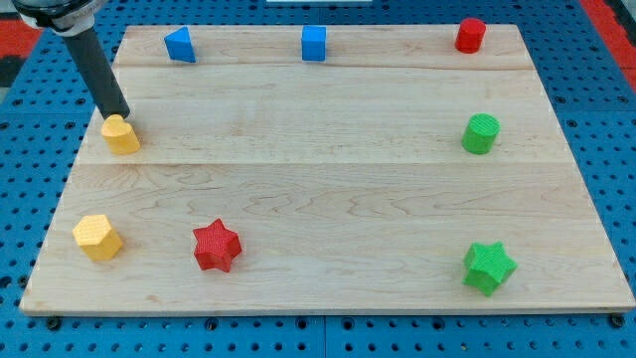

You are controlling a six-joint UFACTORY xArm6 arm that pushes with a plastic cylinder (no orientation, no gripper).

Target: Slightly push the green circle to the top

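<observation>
The green circle stands near the right edge of the wooden board, about mid-height. My tip is far from it, at the board's upper left, touching the top of a yellow block. The dark rod slants up to the view's top left corner.
A green star lies at the lower right. A red cylinder stands at the top right. Two blue blocks sit along the top edge. A yellow hexagon and a red star lie at the lower left.
</observation>
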